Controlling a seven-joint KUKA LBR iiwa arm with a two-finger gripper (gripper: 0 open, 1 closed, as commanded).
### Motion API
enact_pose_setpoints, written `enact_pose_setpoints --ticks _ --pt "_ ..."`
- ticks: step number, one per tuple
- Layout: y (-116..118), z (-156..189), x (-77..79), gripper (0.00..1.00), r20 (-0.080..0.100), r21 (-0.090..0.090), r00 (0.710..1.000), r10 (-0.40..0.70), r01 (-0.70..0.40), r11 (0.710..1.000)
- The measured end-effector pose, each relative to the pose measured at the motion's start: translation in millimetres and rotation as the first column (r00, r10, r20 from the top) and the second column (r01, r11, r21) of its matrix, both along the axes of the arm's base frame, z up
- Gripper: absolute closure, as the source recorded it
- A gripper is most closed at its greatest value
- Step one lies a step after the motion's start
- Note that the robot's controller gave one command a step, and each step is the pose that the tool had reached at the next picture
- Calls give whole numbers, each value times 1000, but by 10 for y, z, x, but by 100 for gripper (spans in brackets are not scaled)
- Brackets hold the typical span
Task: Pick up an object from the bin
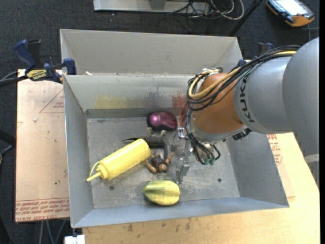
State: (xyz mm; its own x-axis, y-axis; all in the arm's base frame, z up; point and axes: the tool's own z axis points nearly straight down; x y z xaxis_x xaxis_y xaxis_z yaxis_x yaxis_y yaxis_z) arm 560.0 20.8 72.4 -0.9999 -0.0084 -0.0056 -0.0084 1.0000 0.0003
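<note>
Grey bin, few loose things.
Gripper low mid-bin, right of yellow bottle, beside brown bits; grip state unreadable.

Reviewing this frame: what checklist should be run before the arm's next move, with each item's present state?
1. The gripper is inside the bin, away from its walls: ok.
2. Target plain: cannot tell; it hangs between the small brown pieces and the yellow-green oval thing.
3. The yellow squeeze bottle lies apart, to the left: ok.
4. Oval thing uncovered, on bare floor: ok.
5. The purple rounded thing is apart from the wrist: cannot tell.
</note>
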Motion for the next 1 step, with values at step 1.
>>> enact_pose_setpoints --ticks 1 --pt "437 16 267 100 -6 -1 971 -239 239 971"
